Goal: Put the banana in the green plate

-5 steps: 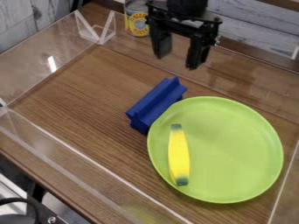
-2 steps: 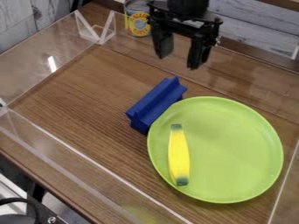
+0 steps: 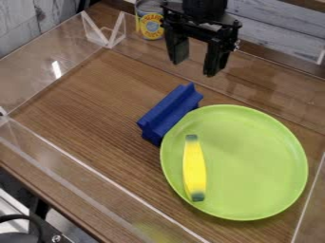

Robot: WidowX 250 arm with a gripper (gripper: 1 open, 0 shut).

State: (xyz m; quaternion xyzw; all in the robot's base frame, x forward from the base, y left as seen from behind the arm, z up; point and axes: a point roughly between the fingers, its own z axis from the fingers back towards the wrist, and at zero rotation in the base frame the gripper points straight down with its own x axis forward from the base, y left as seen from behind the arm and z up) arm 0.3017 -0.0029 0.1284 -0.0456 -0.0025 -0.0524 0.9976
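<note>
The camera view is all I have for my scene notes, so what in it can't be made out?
- Banana's underside: hidden against the green plate in the camera view.
- Blue block's underside: turned away from the camera.
- Label on the round yellow item: too small to read in the camera view.
- Rest of the arm above the gripper: cut off by the camera view's top edge.

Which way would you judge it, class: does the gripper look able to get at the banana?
Probably yes: the banana lies uncovered on the plate, and the gripper's fingers stand open.
</note>
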